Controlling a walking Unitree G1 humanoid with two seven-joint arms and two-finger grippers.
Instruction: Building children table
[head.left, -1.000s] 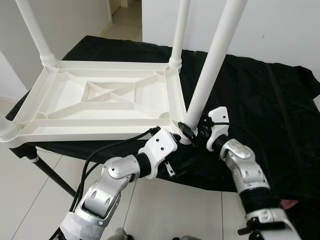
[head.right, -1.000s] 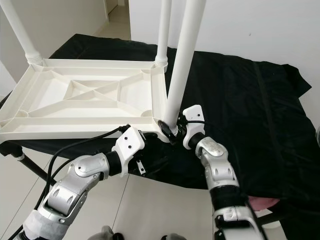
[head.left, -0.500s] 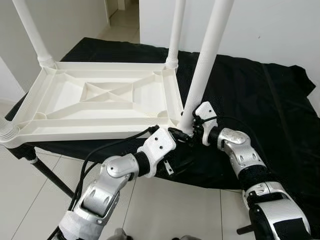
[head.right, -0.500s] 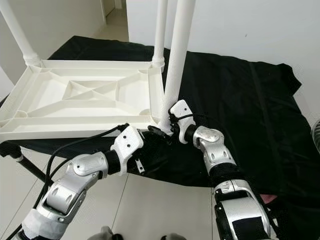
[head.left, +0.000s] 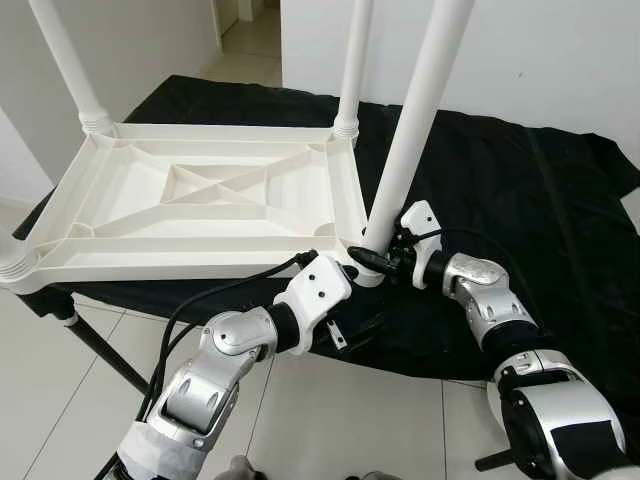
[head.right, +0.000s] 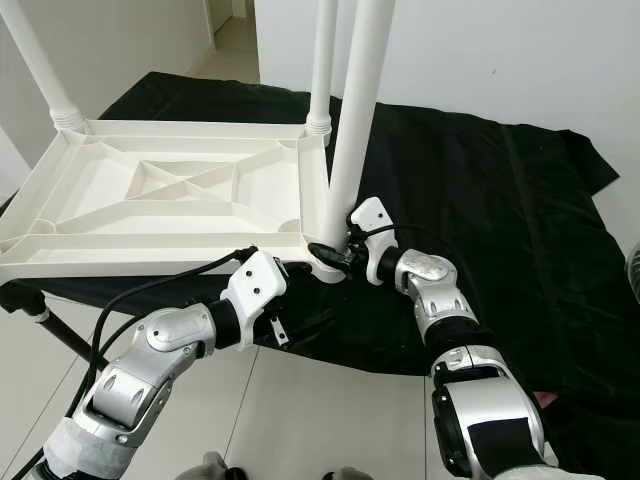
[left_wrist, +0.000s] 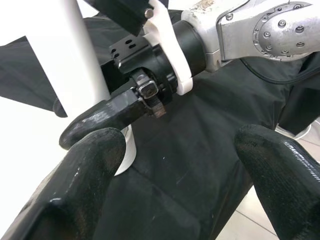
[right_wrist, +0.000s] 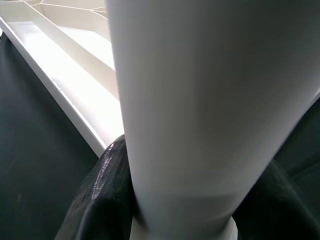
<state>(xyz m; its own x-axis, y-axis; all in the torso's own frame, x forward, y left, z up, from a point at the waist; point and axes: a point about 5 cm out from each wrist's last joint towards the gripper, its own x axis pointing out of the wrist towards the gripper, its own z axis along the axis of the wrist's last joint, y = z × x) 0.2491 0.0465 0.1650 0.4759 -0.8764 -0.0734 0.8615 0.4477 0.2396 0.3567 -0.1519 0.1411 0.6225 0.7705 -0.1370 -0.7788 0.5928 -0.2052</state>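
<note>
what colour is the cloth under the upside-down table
Black cloth, clearest in the left eye view.

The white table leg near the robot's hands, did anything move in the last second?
The right end effector stayed clamped at the base of the near leg, but its forearm swung higher, and the leg's tilt shifted slightly. The left end effector stayed open just below that corner. The upside-down tabletop and black cloth did not move.

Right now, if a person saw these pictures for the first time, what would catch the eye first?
First, the white table top, lying upside down on the black cloth, with white legs rising from its corners. Next, the right gripper, shut around the base of the nearest leg at the near right corner. The left gripper is open just beside it, holding nothing.
</note>
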